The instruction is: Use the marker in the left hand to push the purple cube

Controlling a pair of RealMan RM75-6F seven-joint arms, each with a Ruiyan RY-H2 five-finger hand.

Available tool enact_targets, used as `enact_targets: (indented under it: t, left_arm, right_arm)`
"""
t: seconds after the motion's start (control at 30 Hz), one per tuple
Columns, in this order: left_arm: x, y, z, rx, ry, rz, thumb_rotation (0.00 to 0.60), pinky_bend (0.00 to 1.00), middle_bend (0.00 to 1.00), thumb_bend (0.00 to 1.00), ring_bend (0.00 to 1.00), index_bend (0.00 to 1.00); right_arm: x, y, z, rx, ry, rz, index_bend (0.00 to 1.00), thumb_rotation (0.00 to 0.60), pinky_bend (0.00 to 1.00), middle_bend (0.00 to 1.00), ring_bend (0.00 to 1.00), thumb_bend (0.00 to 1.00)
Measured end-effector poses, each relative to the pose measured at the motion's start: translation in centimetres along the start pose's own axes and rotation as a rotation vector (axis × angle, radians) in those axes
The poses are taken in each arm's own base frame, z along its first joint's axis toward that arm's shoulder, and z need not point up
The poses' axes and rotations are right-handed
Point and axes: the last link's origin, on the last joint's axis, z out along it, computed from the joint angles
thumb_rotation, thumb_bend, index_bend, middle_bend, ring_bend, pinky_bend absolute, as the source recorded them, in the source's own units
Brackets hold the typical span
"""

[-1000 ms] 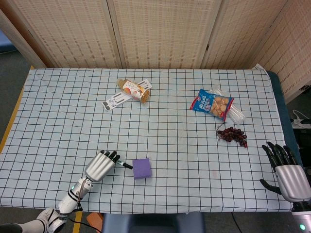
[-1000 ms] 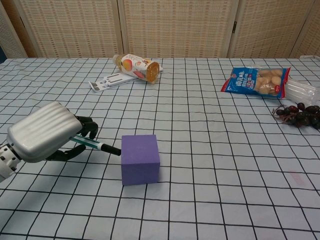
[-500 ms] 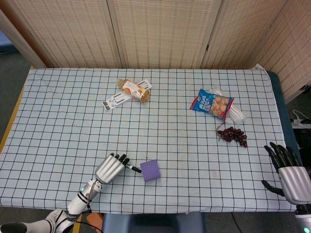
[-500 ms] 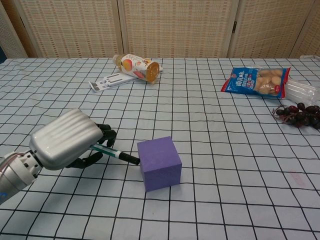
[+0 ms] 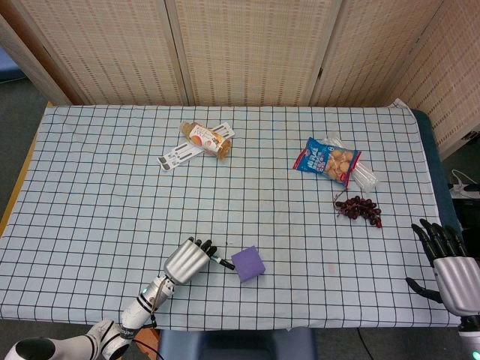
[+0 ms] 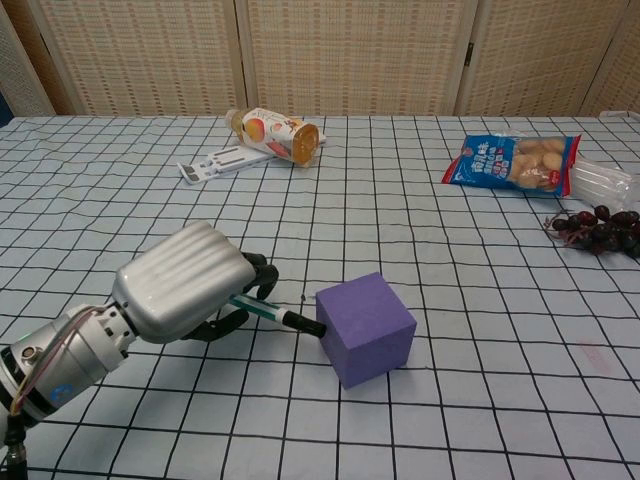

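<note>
A purple cube [image 5: 248, 263] [image 6: 366, 327] sits on the checked cloth near the table's front edge, turned at an angle. My left hand [image 5: 191, 259] [image 6: 190, 286] lies just left of it and grips a marker [image 5: 220, 262] [image 6: 275, 314]. The marker's black tip touches the cube's left face. My right hand [image 5: 452, 266] hovers off the table's front right corner with its fingers spread and nothing in them; the chest view does not show it.
A lying bottle [image 5: 206, 139] [image 6: 274, 134] and a white card [image 5: 186, 153] rest at the back left. A blue snack bag [image 5: 327, 160] [image 6: 516, 163], a clear wrapper [image 6: 598, 184] and dark grapes [image 5: 358, 208] [image 6: 597, 229] lie on the right.
My left hand has moved right with the marker, pushing the purple cube rightward and turning it. My right hand has stayed nearly still.
</note>
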Motion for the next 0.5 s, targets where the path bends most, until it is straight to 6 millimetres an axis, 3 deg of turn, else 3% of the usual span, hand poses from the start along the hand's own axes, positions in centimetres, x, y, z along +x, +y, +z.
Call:
enact_targets:
  t: [0.5]
  left_arm:
    - [0.5,2.9,3.1,-0.048,0.016,-0.026,0.6,0.85,0.84,0.63,0.73,0.81]
  right_arm:
    - [0.4,0.5,-0.3,-0.026,0.009,-0.002,0.0,0.6,0.0,0.0,0.0,0.07]
